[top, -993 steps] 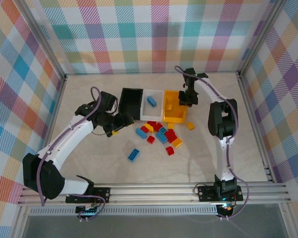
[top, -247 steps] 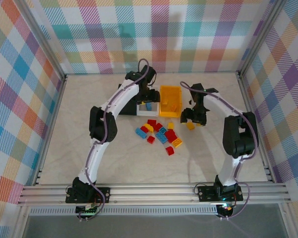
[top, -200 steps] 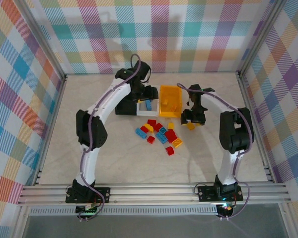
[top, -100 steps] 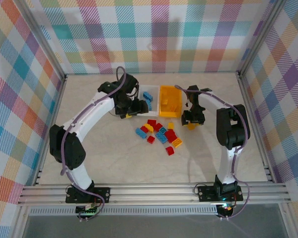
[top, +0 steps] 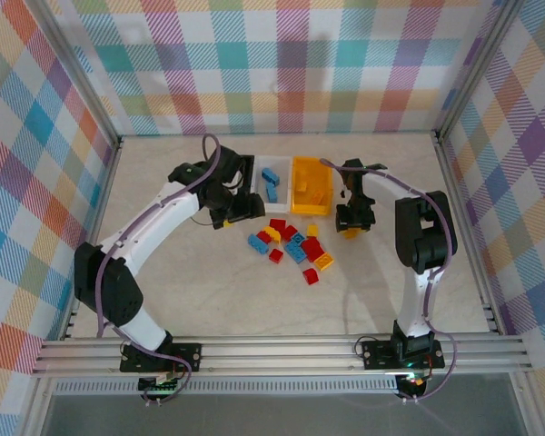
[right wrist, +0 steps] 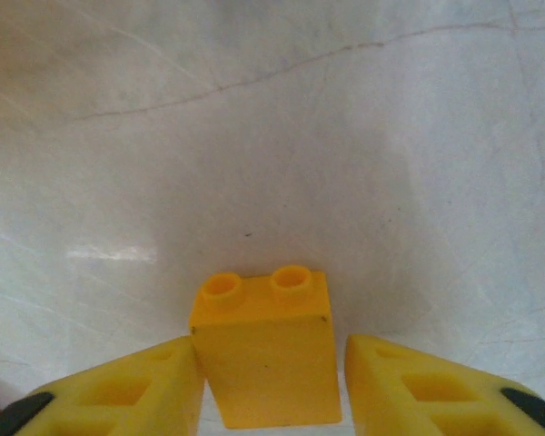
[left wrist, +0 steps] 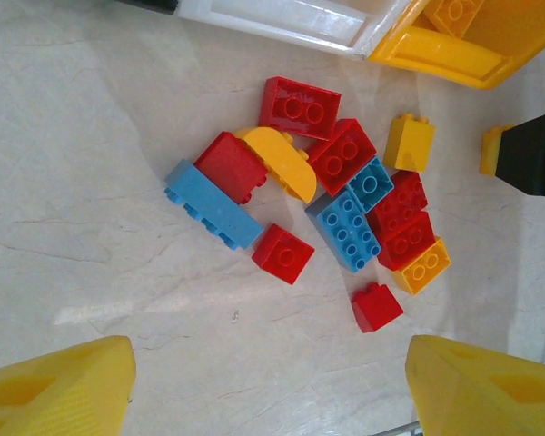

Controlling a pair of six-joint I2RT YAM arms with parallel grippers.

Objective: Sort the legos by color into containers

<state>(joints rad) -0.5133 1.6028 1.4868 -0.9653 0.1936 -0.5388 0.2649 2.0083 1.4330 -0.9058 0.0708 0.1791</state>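
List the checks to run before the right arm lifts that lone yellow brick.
1. Yellow studded plastic brick sits between the right end effector fingers: ok.
2. Both fingers pressed on the brick: not ok, a gap shows at one side.
3. Brick stands apart from the pile of red, blue and yellow bricks: ok.
4. Yellow-orange plastic bin has room: ok.
5. Left end effector open, empty, off to the side of that bin: ok.
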